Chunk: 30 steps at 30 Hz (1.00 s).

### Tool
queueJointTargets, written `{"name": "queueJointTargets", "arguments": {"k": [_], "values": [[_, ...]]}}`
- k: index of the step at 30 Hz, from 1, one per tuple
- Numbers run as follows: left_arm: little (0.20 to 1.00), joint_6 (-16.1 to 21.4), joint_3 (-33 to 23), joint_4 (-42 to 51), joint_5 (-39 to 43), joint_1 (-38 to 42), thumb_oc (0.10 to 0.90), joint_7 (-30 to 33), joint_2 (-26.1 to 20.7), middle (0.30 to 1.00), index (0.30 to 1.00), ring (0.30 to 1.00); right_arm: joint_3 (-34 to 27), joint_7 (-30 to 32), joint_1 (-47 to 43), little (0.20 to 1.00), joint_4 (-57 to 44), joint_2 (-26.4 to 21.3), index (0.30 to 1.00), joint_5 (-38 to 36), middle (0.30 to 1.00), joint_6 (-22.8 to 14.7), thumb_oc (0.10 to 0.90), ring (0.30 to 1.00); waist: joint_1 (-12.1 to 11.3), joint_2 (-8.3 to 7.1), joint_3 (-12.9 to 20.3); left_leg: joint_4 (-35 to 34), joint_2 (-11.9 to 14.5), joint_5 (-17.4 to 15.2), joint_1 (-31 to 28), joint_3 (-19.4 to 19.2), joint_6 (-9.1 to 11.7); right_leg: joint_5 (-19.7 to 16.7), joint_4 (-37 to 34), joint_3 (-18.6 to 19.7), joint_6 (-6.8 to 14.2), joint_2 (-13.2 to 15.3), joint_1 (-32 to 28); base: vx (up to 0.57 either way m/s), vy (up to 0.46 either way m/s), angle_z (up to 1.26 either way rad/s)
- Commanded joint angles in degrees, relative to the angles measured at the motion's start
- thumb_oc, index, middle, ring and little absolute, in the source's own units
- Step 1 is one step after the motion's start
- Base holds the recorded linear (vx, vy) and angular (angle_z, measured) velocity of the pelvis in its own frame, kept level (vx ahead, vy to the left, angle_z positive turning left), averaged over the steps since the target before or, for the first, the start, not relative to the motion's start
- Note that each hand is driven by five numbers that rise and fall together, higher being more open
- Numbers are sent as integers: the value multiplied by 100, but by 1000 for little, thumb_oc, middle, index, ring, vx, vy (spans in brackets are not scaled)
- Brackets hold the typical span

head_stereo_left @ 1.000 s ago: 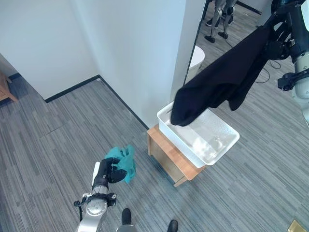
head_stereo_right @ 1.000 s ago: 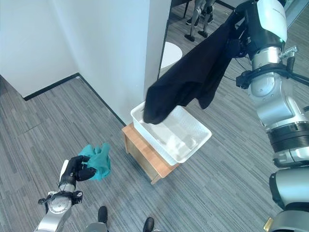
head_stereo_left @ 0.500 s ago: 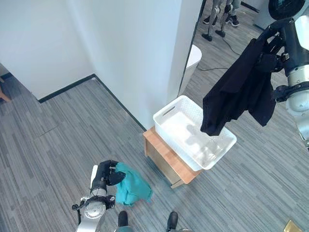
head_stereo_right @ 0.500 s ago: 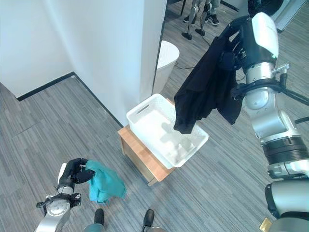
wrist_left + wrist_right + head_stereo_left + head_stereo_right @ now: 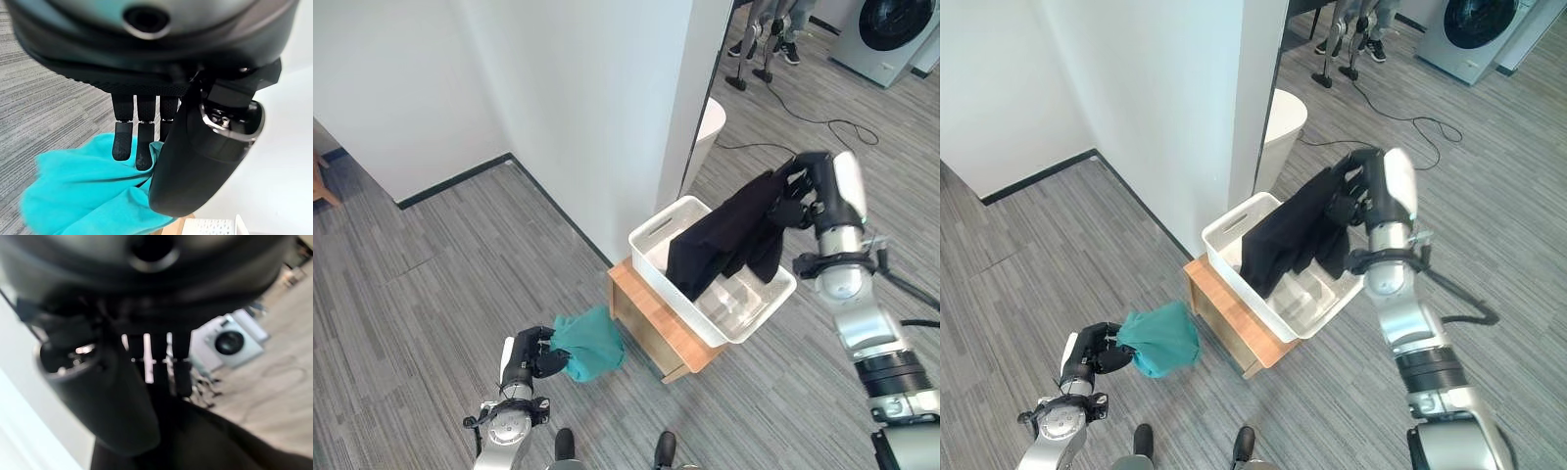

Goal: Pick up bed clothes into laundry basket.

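Observation:
A white laundry basket [image 5: 651,231] rests on a low wooden stand [image 5: 651,318] beside a white wall. My right hand [image 5: 800,191] is shut on a black garment [image 5: 720,238], which droops from the hand into the basket. The same garment [image 5: 195,440] shows under the curled fingers [image 5: 176,367] in the right wrist view. Low at the left, my left hand [image 5: 530,351] is shut on a teal cloth [image 5: 588,342] that hangs just left of the stand. In the left wrist view the fingers [image 5: 139,147] and thumb pinch the teal cloth [image 5: 83,196].
A white wall corner [image 5: 607,117] rises behind the basket. A washing machine [image 5: 886,34] stands at the far right. A white round stool [image 5: 710,122] is behind the wall edge. Grey striped floor [image 5: 431,284] spreads to the left.
My right hand has come down and toward the basket, so the black garment now drapes into it. The teal cloth has swung rightward toward the stand in my left hand.

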State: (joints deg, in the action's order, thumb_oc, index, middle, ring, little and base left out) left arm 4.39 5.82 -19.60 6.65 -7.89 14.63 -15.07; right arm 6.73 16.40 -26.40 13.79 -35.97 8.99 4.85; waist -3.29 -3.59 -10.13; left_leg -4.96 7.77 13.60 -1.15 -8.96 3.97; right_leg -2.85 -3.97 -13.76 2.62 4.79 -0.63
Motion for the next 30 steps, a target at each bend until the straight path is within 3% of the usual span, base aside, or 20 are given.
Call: {"name": "queueJointTargets", "arguments": {"k": [1, 6, 10, 11, 17, 22, 30], "values": [[300, 391, -180, 527, -64, 260, 400, 134, -316, 300, 300, 300, 4, 453, -809, 300, 169, -294, 300, 370, 300, -287, 400, 300, -228, -224, 404, 82, -409, -1551, -483, 74, -5, 60, -62, 100, 570, 291, -293, 57, 22, 2], [300, 393, -8, 430, 17, 245, 400, -51, -354, 300, 300, 300, 584, 223, -1385, 300, 1667, -222, 300, 268, 300, -210, 400, 300, -421, -292, 563, 160, -468, -1677, -807, 137, -19, 134, -103, -10, 561, 304, -731, 92, 1, 6], [300, 393, -24, 430, 19, 247, 400, -53, -344, 300, 300, 300, 623, 232, -1440, 300, 1720, -219, 300, 256, 300, -233, 400, 300, -411, -279, 538, 140, -468, -1672, -840, 133, -18, 138, -103, -7, 563, 302, -753, 31, -1, 5], [300, 462, 194, 476, 92, 251, 400, -111, -448, 300, 300, 300, 1206, 63, -2497, 300, 2946, -104, 300, 176, 300, -194, 400, 300, -664, -356, 561, 44, -433, -1659, -874, 135, -3, 155, -103, -58, 593, 250, -713, 0, 0, 0], [300, 547, 141, 513, 105, 283, 400, -78, -566, 300, 300, 300, 1597, 82, -3390, 300, 3770, -90, 300, 105, 300, -251, 400, 300, -832, -356, 423, -4, -411, -1500, -569, 128, 29, 22, -103, -125, 644, 273, -415, -47, -14, 0], [300, 673, 119, 474, 137, 342, 400, -66, -714, 300, 300, 300, 1858, 92, -4003, 300, 4330, -286, 300, 93, 300, -261, 400, 300, -1049, -305, 160, -4, -385, -1304, -66, 214, 115, -78, -103, -273, 684, 313, -34, -95, -18, 6], [300, 766, 202, 430, 220, 543, 400, 16, -781, 300, 300, 300, 2004, 102, -4321, 300, 4986, -561, 300, -21, 300, -276, 400, 300, -1109, -98, -151, -4, -390, -1071, 572, 364, 234, -176, -103, -467, 719, 364, 485, -68, -10, 20]]}}
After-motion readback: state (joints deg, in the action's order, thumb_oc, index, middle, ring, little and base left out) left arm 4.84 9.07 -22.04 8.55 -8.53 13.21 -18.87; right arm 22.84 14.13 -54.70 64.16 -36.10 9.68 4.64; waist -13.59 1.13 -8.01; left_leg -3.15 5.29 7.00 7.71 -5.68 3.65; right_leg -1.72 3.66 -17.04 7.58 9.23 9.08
